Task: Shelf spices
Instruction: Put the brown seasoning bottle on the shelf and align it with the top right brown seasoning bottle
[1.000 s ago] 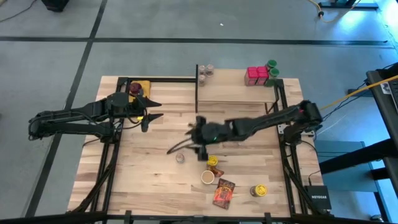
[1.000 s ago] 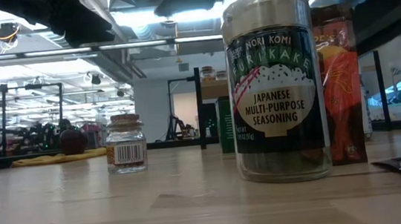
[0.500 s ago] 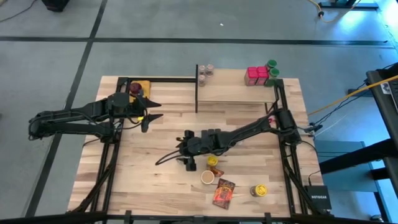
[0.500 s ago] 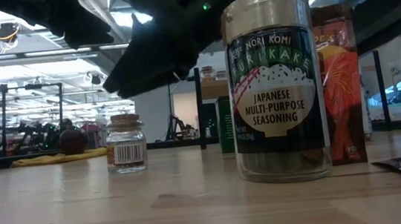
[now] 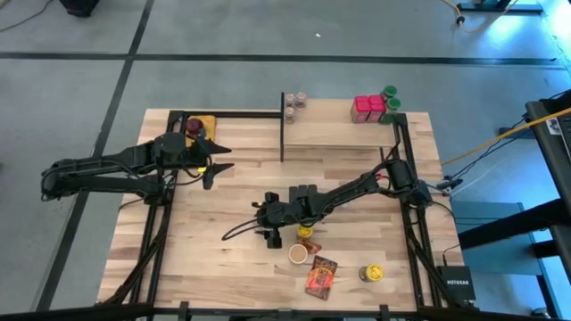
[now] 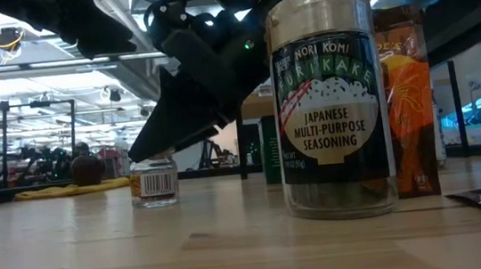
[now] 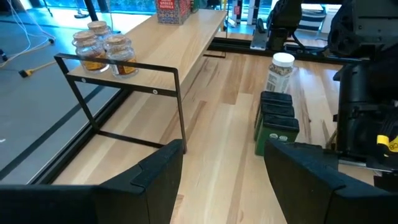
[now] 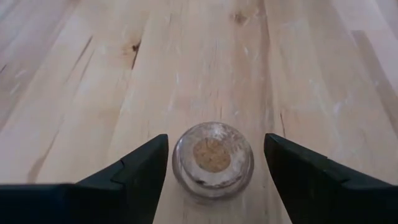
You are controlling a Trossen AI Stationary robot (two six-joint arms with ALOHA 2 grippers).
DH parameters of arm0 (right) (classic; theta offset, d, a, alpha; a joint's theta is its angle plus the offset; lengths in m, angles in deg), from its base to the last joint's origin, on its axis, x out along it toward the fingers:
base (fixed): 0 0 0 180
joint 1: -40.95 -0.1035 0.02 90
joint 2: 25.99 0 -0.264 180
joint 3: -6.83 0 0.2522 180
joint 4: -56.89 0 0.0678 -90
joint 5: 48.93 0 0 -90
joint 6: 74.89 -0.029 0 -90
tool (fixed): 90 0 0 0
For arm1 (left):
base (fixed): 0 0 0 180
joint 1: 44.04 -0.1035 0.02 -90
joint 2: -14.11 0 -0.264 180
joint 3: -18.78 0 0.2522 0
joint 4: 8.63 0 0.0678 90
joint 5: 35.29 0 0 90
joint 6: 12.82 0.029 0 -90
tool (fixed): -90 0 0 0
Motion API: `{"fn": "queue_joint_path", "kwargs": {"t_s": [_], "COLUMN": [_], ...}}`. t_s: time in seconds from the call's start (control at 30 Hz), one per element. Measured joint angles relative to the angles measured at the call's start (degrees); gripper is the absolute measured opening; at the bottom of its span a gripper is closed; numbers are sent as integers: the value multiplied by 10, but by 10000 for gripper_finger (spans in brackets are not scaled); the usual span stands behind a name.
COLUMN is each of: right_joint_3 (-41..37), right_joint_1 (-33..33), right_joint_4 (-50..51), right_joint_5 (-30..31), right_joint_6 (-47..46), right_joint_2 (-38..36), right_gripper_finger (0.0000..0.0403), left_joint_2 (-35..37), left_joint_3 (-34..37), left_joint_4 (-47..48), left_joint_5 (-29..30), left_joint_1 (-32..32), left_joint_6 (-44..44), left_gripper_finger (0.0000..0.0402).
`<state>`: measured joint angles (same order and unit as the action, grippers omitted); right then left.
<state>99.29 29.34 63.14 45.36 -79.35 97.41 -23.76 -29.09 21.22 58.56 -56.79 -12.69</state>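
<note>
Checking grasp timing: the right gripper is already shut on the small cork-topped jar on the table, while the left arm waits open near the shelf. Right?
Not quite. The right gripper is open, its fingers either side of the small cork-topped jar without closing on it, as the right wrist view shows. The left gripper does wait open near the shelf.

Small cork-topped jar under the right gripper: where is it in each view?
High: hidden beneath the right gripper, mid-table.
Low: small cork-topped jar left of the furikake jar, lid behind the gripper.
Left wrist: not in view.
Right wrist: jar between the open fingers, seen from above.
Shared landmark: the right gripper.
</note>
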Motion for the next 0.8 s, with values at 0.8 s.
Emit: {"fn": "queue_joint_path", "kwargs": {"t_s": [0.8], "right_joint_3": [11], "right_joint_1": [0], "right_joint_4": [49], "right_joint_5": [23], "right_joint_6": [1], "right_joint_2": [-70], "right_gripper_finger": [181], "left_joint_2": [0], "left_joint_3": [0], "left_joint_4": [1], "left_joint_5": [0], "left_joint_1": [0], "left_joint_6": [3], "left_gripper_finger": [219]}}
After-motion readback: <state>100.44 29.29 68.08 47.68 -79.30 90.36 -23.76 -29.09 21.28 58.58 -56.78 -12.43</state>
